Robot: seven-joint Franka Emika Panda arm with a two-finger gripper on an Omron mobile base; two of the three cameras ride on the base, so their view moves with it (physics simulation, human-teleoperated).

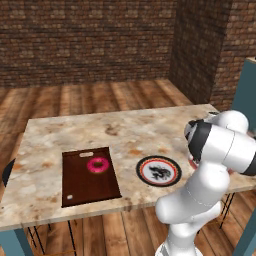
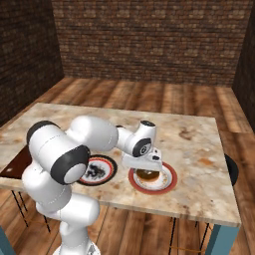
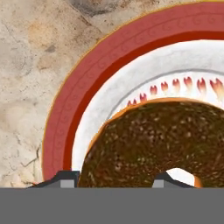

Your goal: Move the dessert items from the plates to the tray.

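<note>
Over the red-rimmed round white plate (image 2: 169, 185), the two-finger gripper (image 3: 116, 178) straddles 1 side of the brown caramel-glazed ring doughnut (image 3: 148, 140), jaws open (1 fingertip by the hole). It looks light, soft, crumbly; pinch gently. Pink-frosted doughnut (image 1: 98, 164) sits on the dark wooden tray (image 1: 85, 187).

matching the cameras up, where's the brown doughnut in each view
Left base view: I cannot find it; the arm covers the table's right end.
Right base view: brown doughnut on the red-rimmed plate, under the hand.
Hand view: lower right, on that plate.
Shared landmark: the red-rimmed plate.
</note>
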